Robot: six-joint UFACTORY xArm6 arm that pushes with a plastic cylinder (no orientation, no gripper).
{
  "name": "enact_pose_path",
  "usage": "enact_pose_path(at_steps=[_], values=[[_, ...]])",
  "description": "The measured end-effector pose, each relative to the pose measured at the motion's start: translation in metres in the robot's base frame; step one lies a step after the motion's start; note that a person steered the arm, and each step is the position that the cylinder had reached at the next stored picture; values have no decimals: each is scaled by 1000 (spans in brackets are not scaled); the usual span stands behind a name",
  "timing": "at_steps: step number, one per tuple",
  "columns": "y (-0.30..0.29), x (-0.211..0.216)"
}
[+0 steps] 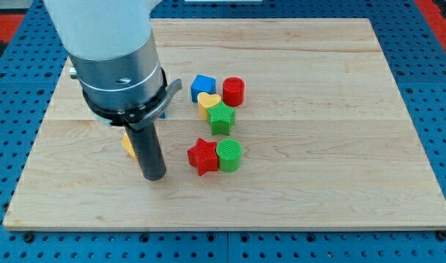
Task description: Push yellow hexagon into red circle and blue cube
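Note:
My tip [154,176] rests on the board at the view's lower left. The yellow hexagon [127,145] is just left of the rod, mostly hidden behind it; only a yellow-orange sliver shows. The blue cube [203,85] and the red circle [233,91] sit side by side near the middle top, well to the right of my tip. A yellow heart [209,103] lies just below the blue cube.
A green star [222,117] touches the yellow heart's lower right. A red star [203,155] and a green circle [228,155] sit together right of my tip. A blue sliver [163,112] shows behind the arm. The wooden board [339,146] has blue pegboard around it.

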State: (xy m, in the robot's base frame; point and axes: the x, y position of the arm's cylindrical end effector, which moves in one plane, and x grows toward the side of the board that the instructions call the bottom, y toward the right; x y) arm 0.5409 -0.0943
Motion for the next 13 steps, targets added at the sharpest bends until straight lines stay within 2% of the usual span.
enact_pose_path(at_steps=[2,3,5,6,8,9,10,11,12,13], values=[[-34,-27],[-47,-60],[-38,-126],[-16,-146],[-63,-150],[-67,-157],[-60,-143],[-87,-125],[-139,-125],[-115,-150]])
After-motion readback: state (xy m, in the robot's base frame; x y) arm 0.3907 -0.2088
